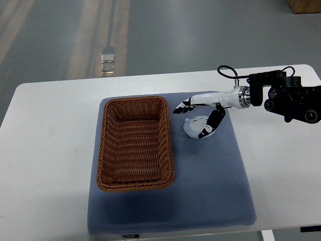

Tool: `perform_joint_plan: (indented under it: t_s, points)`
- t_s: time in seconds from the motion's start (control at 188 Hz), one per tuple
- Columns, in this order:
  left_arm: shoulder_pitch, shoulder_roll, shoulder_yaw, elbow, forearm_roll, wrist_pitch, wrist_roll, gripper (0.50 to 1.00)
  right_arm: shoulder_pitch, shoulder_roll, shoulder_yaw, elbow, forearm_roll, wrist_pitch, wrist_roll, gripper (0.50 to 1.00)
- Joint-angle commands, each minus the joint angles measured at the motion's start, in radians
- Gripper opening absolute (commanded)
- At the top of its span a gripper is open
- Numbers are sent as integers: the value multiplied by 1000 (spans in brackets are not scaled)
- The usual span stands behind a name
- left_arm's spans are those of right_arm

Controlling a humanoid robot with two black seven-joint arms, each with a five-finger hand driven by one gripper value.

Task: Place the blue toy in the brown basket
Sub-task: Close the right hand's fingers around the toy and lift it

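Top view, looking down on a white table [45, 150] w/ a blue-grey mat [210, 191] spread on it. Brown basket [134, 143] sits on the mat's left half, nothing showing inside it. Blue toy [193, 125], pale and roundish, lies on the mat just right of the basket, apart from its rim. Right arm comes in from the right edge; right hand [200, 113] is over the toy, fingers [181, 106] stretched out toward the basket, thumb curving down against the toy's right side. Hand is open, not closed round the toy; can't tell if it's got any real hold. Left arm not visible.
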Motion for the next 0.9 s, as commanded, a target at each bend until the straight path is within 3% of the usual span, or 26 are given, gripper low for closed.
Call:
perform_joint_plan:
  t_s: [0.0,0.122,0.388,0.473,0.552,0.595,0.749,0.897]
  points:
    - [0,0,0,0,0,0,-1,1000,-7,10,-33,-18,-38,-38,-1,905]
    - [0,0,1,0,0,0,-1,1000,-19,21,-48,-29,-59,-53,-2,891]
    - [0,0,1,2,0,0,-1,1000,-36,35,-50,-56,-92,-72,-8,780]
    - [0,0,1,2,0,0,-1,1000,-38,47,-50,-62,-105,-78,-8,709]
    - [0,0,1,2,0,0,-1,1000,-33,45,-50,-62,-109,-78,-8,611]
    - [0,0,1,2,0,0,-1,1000,-30,45,-50,-61,-109,-78,-8,588]
    - [0,0,1,2,0,0,1,1000,-16,41,-50,-61,-107,-76,-8,582]
    - [-3,0,1,2,0,0,1,1000,87,41,-50,-61,-98,-70,-8,580]
